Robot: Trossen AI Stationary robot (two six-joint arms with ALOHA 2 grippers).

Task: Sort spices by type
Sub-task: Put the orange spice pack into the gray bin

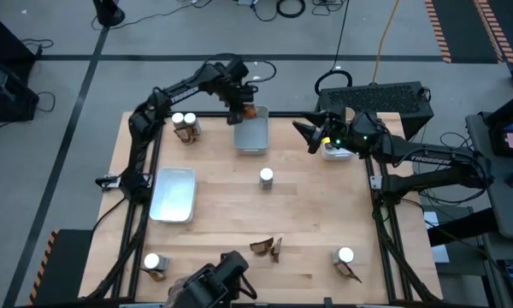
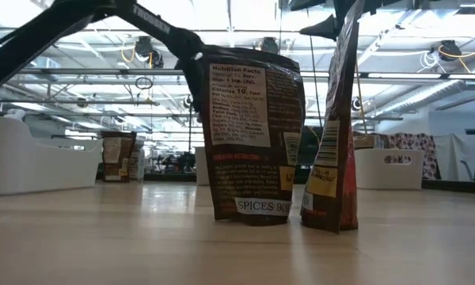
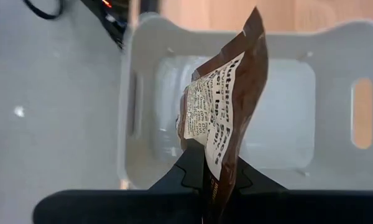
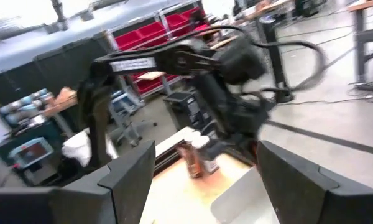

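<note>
Left gripper, pinching a brown packet above the 12 o'clock tray, should lower before letting go; right gripper waits wide at 2 o'clock.

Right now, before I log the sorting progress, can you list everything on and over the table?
white rectangular plastic trays: three, white to pale grey; far edge centre, left side, far right.
white-capped little jars: five, white tops; two far left, one mid-table, one at each near corner.
dark-brown flat spice packets: two standing at the near centre, one held above the far-centre tray; more brown ones beside the corner jars, count unclear.
left gripper: one, dark, shut on the held packet over the far-centre tray.
right gripper: one, dark, open and empty, above the far-right tray.
</note>
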